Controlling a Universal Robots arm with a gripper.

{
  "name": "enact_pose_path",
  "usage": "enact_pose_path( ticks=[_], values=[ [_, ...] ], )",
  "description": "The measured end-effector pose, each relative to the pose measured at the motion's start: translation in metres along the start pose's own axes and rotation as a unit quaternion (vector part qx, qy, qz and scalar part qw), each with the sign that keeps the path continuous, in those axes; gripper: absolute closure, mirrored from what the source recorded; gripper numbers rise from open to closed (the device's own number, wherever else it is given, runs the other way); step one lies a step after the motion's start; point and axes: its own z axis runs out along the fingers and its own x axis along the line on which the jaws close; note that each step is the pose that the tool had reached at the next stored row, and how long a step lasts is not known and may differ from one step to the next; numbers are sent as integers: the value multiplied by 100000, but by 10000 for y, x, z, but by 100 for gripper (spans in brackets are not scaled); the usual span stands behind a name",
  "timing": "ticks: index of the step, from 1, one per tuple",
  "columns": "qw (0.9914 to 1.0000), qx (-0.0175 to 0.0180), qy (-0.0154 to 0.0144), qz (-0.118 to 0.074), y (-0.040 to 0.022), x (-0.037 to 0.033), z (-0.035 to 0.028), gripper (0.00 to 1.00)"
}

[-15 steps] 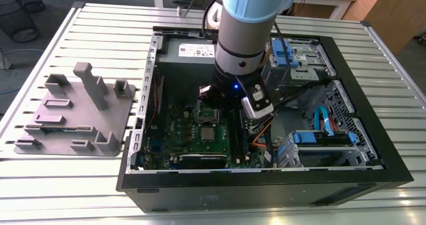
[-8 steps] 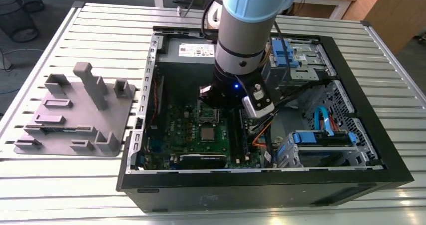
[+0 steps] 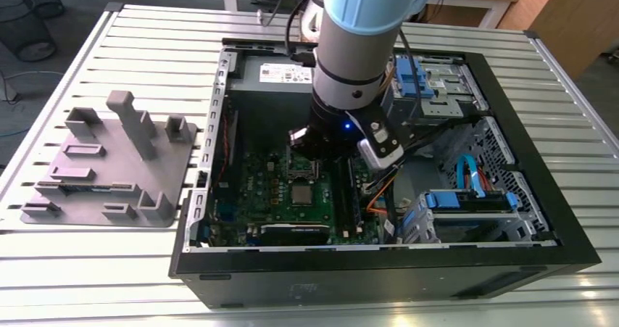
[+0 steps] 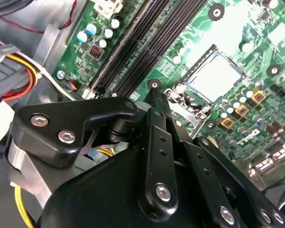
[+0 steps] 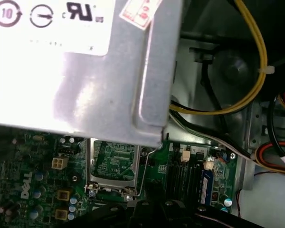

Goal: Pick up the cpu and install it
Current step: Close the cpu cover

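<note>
Two fingers (image 4: 157, 128), pressed together and empty, hang near the cpu (image 4: 213, 77) on the motherboard (image 4: 256, 28).

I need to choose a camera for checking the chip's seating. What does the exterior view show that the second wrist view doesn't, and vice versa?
Exterior view: the open black computer case, the large grey plastic tray with upright posts beside it on the slatted metal table, and the light-blue-jointed robot arm reaching in. Second wrist view: close detail, namely the screws on the black gripper, small round capacitors and gold-topped square components by the socket. Shared: the green motherboard and the small silvery square cpu lying in its socket.
</note>
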Motion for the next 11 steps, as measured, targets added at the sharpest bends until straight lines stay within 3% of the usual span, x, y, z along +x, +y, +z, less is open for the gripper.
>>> enact_pose_path(
  ticks=[5,11],
  values=[
    [99940,-183,-246,-3444,0,0,8,89],
    [99719,-401,-494,-7463,0,0,17,89]
  ],
)
